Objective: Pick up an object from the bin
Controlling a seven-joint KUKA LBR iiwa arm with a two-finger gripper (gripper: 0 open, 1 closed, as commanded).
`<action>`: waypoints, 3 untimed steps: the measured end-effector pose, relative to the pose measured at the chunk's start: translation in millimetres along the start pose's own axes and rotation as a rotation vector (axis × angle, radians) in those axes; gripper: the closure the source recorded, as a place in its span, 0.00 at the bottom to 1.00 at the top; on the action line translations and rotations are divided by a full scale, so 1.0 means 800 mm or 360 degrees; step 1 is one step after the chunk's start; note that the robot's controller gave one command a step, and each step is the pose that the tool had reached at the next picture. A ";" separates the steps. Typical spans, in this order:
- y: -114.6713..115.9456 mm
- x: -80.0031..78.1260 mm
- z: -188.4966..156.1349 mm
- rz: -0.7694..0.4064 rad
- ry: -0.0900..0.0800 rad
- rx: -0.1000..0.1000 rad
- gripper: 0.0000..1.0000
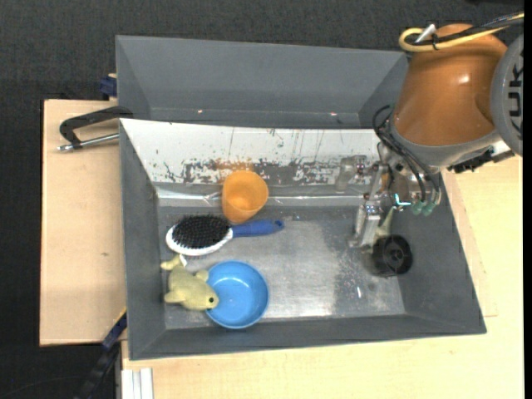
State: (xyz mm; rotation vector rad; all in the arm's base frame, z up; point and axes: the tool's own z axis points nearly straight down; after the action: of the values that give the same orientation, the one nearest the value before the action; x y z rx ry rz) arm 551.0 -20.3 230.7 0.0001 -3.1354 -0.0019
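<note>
You've got the gripper (371, 225) down low in the right part of the bin (141, 223), close to the right wall, w/ the arm's orange cover sitting above it. From this angle you can't tell whether the gripper is apart or together, so treat its state as unknown.

Nearest thing to it: a small black round object (391, 255), roughly cap- or wheel-shaped. It lies on the bin floor just beside the gripper's tip, on its right & a bit toward the front wall. Whether the two touch, can't tell.

The other things sit well apart from the gripper, on the left side:
- Orange cup (244, 194) at the back, up against the back wall.
- Brush (199, 234) w/ white head, black bristles & blue handle, just in front of the cup. The handle points right, toward the middle of the floor.
- Blue bowl (237, 293) at front left, open side up, just in front of the brush.
- Yellowish soft toy (187, 289) touching the bowl's left rim, near the left wall, just in front of the brush head.
</note>
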 end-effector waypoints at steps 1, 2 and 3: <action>-0.105 0.007 0.111 0.0142 0.0001 0.0003 0.00; -0.148 0.008 0.197 -0.0163 -0.0006 0.0001 0.00; -0.143 0.004 0.193 -0.0169 -0.0019 -0.0005 1.00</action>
State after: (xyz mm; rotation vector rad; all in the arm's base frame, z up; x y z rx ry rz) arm 546.8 -134.5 76.3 0.1672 -3.1430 -0.0076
